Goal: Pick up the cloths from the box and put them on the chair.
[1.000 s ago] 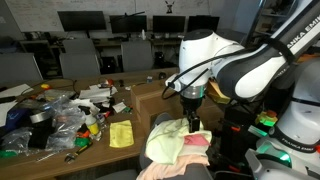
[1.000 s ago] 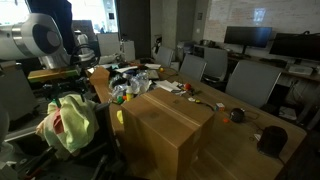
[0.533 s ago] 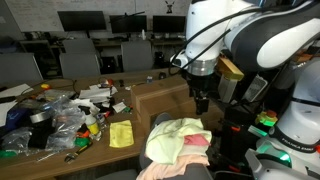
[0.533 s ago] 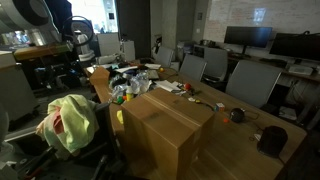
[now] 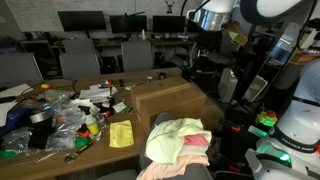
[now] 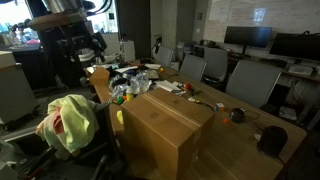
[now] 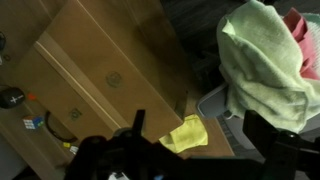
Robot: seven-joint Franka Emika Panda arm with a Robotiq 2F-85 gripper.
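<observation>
Wrist view. The box (image 7: 90, 60) takes the upper left: plain brown cardboard, top flat, flaps look shut with a seam along its length. Just off the box's lower right corner lies a small bright yellow cloth (image 7: 186, 133). Right of the box are the cloths (image 7: 262, 62), a bunched pile with pale yellow-green on top and pink at the far right edge. The pile is outside the box and not touching it.

My gripper (image 7: 195, 122) hangs above that same corner of the box. The jaws are spread wide with nothing between them. One dark finger (image 7: 136, 124) crosses the box edge in the picture, and I see no contact with anything.

In an exterior view, clear plastic bags (image 5: 55, 112) and clutter cover the table (image 5: 105, 152) well left of the box. The yellow cloth is near the box's left side, and the cloths are heaped at the box's near right corner. My arm (image 5: 218, 8) is high above the box, at the top of the frame.

In an exterior view, the cloths are draped over the chair (image 6: 103, 135), left of the box. The chair is mostly hidden by the pile. Mesh-backed chairs (image 6: 245, 80) stand beyond the box, to its right.
</observation>
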